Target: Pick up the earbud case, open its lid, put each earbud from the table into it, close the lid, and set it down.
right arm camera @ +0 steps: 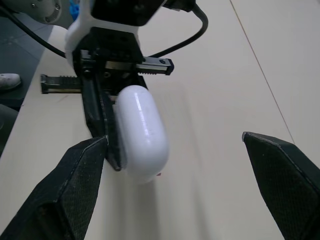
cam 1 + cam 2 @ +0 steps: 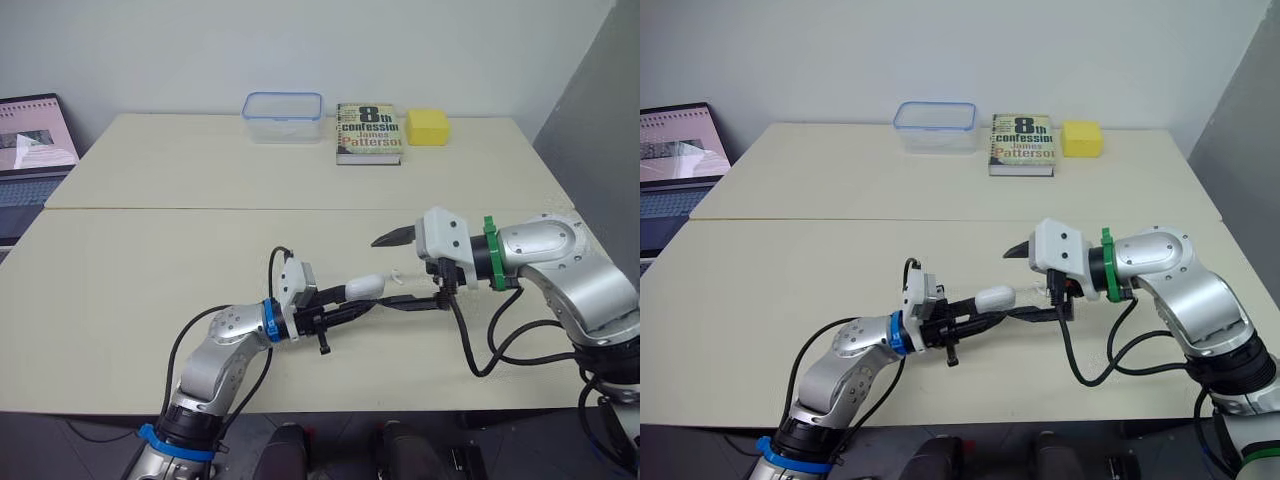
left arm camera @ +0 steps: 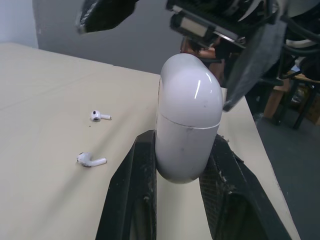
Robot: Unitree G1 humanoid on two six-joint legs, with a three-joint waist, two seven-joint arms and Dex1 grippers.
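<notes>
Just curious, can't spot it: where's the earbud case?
In the eye views, the earbud case is over the near table, centred, clamped in the left end effector, facing the open right end effector.

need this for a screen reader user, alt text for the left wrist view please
The left hand grips a glossy white pill-shaped earbud case, lid shut, between its two black fingers. Two small white earbuds lie on the beige table, and the right hand, open, reaches toward the case.
</notes>
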